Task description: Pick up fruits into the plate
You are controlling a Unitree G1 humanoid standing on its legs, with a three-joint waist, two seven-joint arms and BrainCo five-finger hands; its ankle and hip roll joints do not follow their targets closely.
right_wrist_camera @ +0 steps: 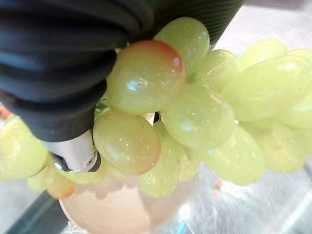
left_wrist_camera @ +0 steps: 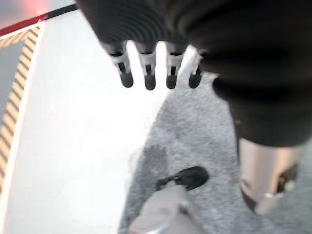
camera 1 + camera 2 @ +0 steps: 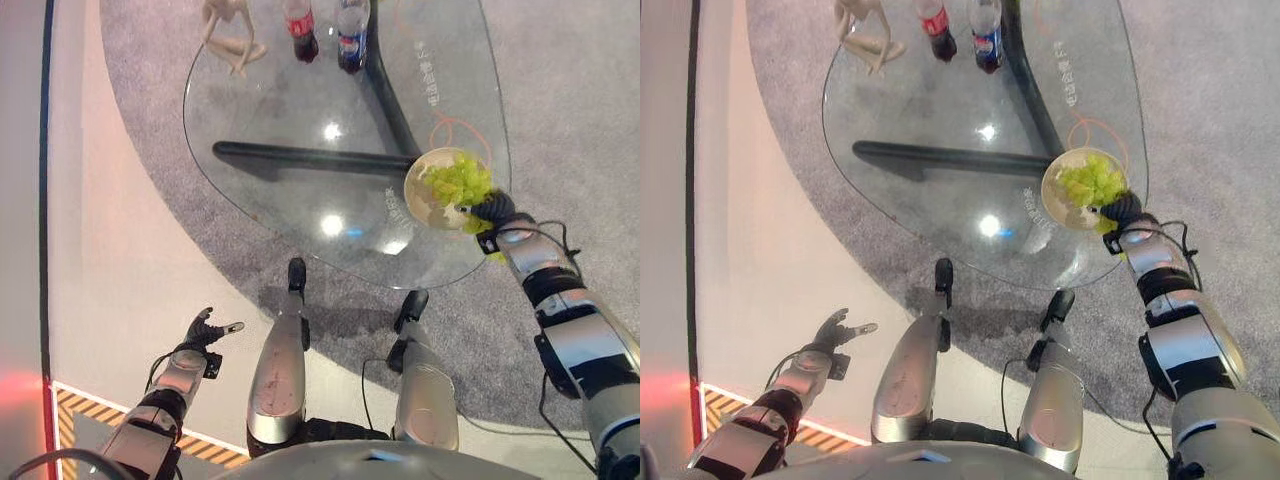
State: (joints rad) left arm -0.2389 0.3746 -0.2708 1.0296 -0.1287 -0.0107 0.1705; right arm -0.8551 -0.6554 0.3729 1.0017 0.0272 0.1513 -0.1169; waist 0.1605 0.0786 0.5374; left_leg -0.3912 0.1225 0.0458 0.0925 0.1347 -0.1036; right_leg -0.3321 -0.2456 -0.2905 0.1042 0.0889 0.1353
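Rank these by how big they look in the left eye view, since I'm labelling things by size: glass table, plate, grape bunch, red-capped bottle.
1. Glass table, by far the largest.
2. Plate.
3. Grape bunch, lying on the plate and nearly as large as it.
4. Red-capped bottle, smallest, though it stands farther away and is cut by the frame edge.

Glass table (image 3: 300, 130) on grey carpet (image 3: 560, 90); pale floor (image 3: 110, 280) alongside.

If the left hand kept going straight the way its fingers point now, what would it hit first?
Probably the pale bare floor: the left hand hangs beside the robot with straight fingers pointing mostly down, well short of the glass table. Depth is unclear.
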